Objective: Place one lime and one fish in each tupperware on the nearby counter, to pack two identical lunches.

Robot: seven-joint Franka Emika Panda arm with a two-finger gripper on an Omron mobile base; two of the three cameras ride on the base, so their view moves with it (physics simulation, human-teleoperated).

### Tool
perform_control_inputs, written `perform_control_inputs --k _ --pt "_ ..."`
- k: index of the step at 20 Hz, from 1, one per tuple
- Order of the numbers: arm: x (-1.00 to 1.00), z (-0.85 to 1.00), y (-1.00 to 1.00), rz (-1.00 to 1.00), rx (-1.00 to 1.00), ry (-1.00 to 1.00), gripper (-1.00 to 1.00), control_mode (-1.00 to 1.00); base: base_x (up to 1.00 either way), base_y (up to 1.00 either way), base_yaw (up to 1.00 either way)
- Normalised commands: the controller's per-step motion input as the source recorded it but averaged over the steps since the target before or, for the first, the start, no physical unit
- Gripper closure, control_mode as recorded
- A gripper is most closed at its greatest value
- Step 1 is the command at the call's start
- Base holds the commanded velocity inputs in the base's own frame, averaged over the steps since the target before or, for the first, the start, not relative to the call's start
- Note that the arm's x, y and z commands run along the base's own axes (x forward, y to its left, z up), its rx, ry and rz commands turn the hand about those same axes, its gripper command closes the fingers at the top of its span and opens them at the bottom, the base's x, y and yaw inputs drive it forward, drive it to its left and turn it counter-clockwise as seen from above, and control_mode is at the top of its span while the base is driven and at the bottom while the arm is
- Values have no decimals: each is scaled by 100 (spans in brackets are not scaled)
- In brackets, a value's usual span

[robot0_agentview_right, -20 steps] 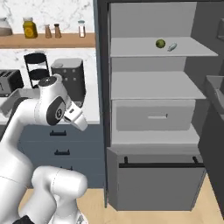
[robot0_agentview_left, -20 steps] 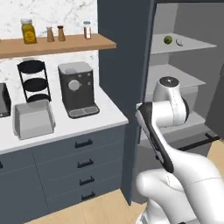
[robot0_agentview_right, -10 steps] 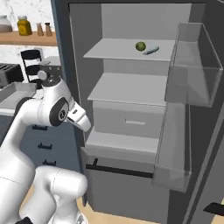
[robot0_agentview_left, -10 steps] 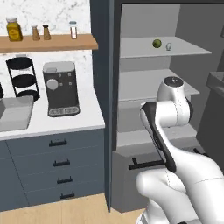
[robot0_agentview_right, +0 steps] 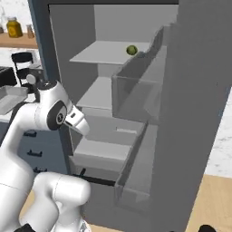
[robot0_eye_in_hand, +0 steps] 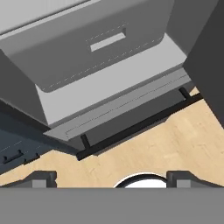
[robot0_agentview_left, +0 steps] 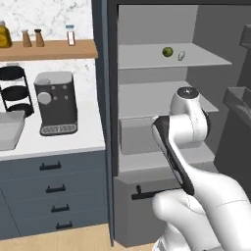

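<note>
Hanging at the mouth of the open fridge with the gripper [robot0_eye_in_hand: 111,177] spread wide and holding nothing, pointing down at the wooden floor [robot0_eye_in_hand: 175,144].

Looking, just beyond the fingertips [robot0_eye_in_hand: 43,177], at the dark handle bar [robot0_eye_in_hand: 140,127] of the bottom compartment and, past that, at the grey drawer [robot0_eye_in_hand: 100,43]; reaching for neither, since neither belongs to the job.

Needing instead to be lifting and tipping the hand upward: sitting well above the hand and deeper in, on the top shelf [robot0_agentview_left: 206,61], the lime [robot0_agentview_left: 167,51], with the pale fish [robot0_agentview_left: 181,56] just beside it, apart from it as far as can be told. Showing one lime and one fish there; not being able to tell where the second pair is.

Judging the step in hand to be the approach to that shelf, with nothing packed so far as can be seen. Doing it well probably means rising clear of the middle shelf first, then coming in level over the top one, keeping the fingers wide until they are straddling the round lime, and closing gently so it is not rolling into the fish. Also minding the door bins [robot0_agentview_right: 136,90] standing close on the hand's far side.

Waiting farthest off, well away to the hand's left on the counter, past the coffee machine [robot0_agentview_left: 56,103]: a light grey tupperware [robot0_agentview_left: 10,135], partly cut off by the frame.
</note>
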Motion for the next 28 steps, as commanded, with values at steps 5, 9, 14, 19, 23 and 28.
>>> perform_control_inputs --k 5,9,14,19,23,28 --pt "0 0 0 0 0 0 -100 100 1 -34 0" --pt "0 0 0 0 0 0 -100 100 62 -7 -1" --pt "0 0 0 0 0 0 -100 100 53 -10 0" --pt "1 78 -5 0 -1 -15 -100 -100 4 0 0" --pt "-8 100 0 0 -8 -39 -100 -100 0 0 0" --pt "0 100 -25 0 -4 -33 -100 -100 0 0 0"
